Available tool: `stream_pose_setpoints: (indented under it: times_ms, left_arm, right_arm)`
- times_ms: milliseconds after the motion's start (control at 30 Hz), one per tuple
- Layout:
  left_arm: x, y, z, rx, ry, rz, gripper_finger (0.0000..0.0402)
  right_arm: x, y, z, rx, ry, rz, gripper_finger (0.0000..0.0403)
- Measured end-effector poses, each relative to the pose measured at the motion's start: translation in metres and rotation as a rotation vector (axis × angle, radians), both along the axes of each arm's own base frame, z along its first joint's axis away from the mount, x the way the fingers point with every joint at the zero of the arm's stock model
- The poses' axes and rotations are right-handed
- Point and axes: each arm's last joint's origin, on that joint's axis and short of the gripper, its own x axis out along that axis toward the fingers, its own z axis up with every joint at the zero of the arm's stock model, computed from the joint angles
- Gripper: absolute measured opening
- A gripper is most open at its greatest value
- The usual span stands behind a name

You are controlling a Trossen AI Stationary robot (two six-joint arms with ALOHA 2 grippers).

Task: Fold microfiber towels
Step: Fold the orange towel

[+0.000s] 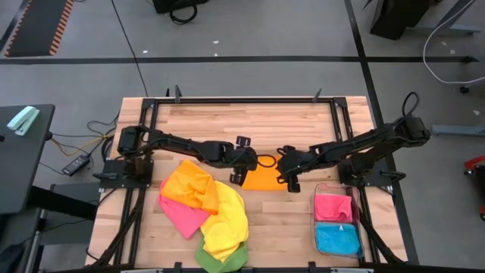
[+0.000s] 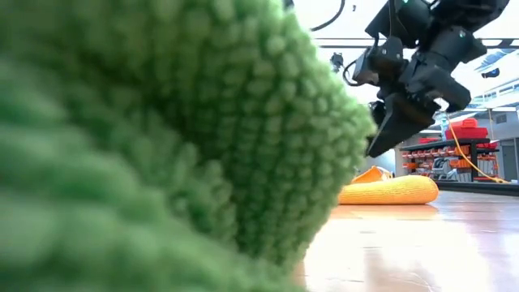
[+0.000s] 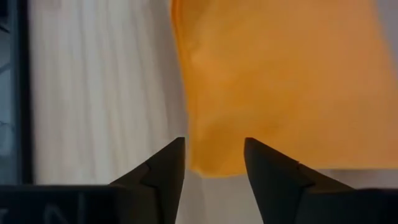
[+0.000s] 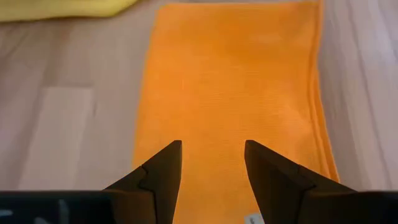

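Mostly a green towel [image 2: 162, 138] blocks the low view, both tools [image 3: 214, 171] [image 4: 212, 171] spread over the folded orange towel [image 1: 263, 178].

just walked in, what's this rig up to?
It's folding microfiber towels. Both grippers, left and right, hover open over a folded orange towel at mid-table, neither holding it. A loose pile of orange, pink, yellow and green towels waits at the table's left front. Folded pink and blue towels lie in the clear plastic bin.
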Motion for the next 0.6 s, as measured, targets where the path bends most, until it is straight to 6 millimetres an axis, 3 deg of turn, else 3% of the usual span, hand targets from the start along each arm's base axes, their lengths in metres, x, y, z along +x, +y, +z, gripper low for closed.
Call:
stream_pose_setpoints:
  times_ms: [167,400,600]
  left_arm:
    - [0.002,-0.002,0.001,-0.083,-0.033,0.000,0.0163]
    - [0.008,-0.005,0.003,-0.228,-0.113,-0.006,0.0172]
    - [0.016,-0.006,-0.023,-0.286,-0.079,-0.013,0.0171]
  right_arm:
    - [-0.008,-0.007,-0.014,0.007,0.022,-0.032,0.0199]
    - [-0.013,-0.006,-0.023,0.032,0.007,-0.006,0.0266]
    - [-0.020,-0.017,-0.031,0.004,0.034,-0.109,0.0271]
